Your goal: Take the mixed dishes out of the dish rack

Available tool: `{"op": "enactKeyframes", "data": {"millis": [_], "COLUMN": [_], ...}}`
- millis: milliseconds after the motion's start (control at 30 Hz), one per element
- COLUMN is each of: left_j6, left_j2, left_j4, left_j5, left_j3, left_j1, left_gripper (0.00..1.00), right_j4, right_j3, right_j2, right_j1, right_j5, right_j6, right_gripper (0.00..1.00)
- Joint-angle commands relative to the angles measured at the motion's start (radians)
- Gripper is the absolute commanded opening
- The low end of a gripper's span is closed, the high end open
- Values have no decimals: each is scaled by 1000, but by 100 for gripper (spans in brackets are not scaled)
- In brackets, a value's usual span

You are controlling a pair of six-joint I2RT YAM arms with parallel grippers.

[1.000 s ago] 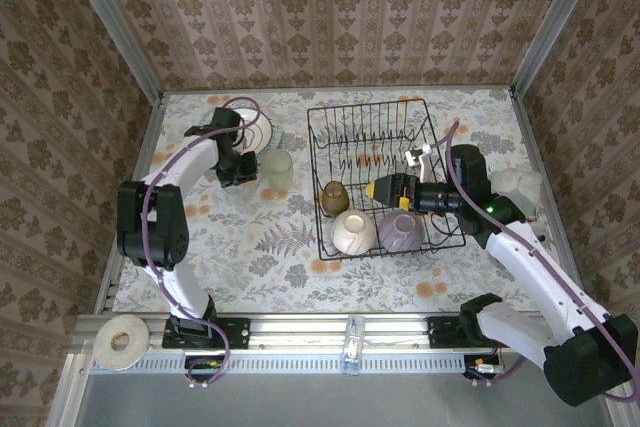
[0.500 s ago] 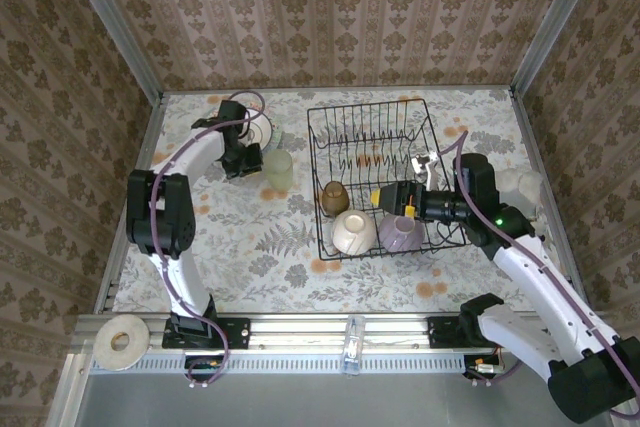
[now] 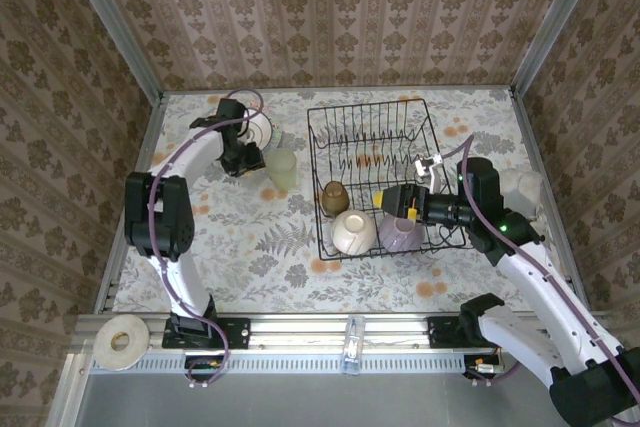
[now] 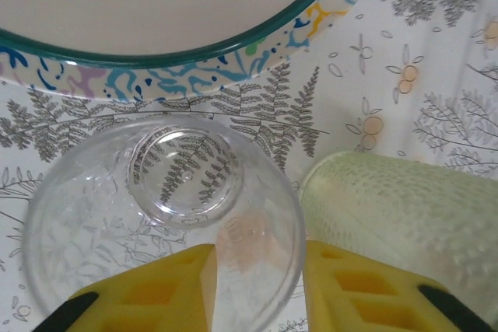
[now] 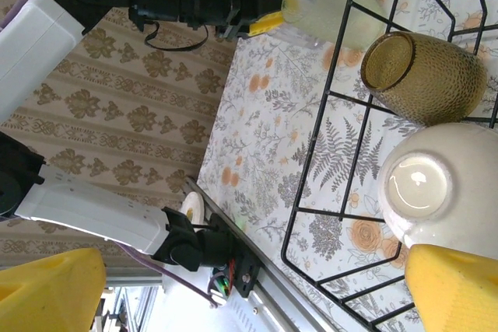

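Right of centre on the flower-printed tablecloth (image 3: 260, 247), a black wire rectangular dish rack (image 3: 370, 137) with rows of upright tines. Along its near edge, side by side: a round cream bowl (image 3: 352, 232), foot ring up, and a round lilac bowl (image 3: 403, 235). Just behind the cream one, close against the rack's left wall, an amber-brown textured cup (image 3: 335, 197). Far half of the rack bare tines, roomy.

Right gripper (image 3: 392, 205) high over the lilac bowl, pointing left across the rack, yellow fingers (image 5: 455, 289) spread wide, nothing between them; in the right wrist view, cream bowl just beside one finger.

Just outside the rack's left edge, a pale-green textured cup (image 3: 280, 169) standing on the cloth. Touching or nearly touching it (cannot tell which), a clear round glass (image 4: 163, 215), mouth up; behind both, a round white plate with a pastel patterned rim (image 4: 233, 5), flat near the far-left corner and close to the table's back edge. Left gripper (image 4: 261, 274) down at the glass, jaws parted a little: one finger within the rim's circle, the other outside, gap wider than the thin wall.

Widest open cloth in the near-left quarter, between the left arm (image 3: 185, 162) and the rack; only a narrow strip between the rack's near edge and the front rail (image 3: 300, 325)
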Motion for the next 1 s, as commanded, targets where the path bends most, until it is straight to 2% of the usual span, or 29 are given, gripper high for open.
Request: {"op": "enactKeyframes", "data": {"millis": [0,333,500,633,767,967], "left_j6": [4,5,11,11,40,86], "left_j2": [-64,-136,-191,-259,-364,-547], "left_j4": [-33,-40,-36,-29,-3,24], "left_j5": [-17,-27,-18,-2,25,104], "left_j3": [3,-39,-53,-62,-87,-152], "left_j1": [-4,8,16,26,33,56], "left_gripper": [39,48,56,67,100,100], "right_j4": [-24,-6,-9,-17,-46,-78], "right_j3": [-12,-25,-15,-8,24,81], "right_j2": [-34,-45,-32,-12,20,105], "right_j1": [0,3,3,5,19,67], "right_j5": [11,10,13,20,61,136], "right_j6": [17,31,26,13,-24,-69], "right_gripper": [100,100,100,100,100,100]}}
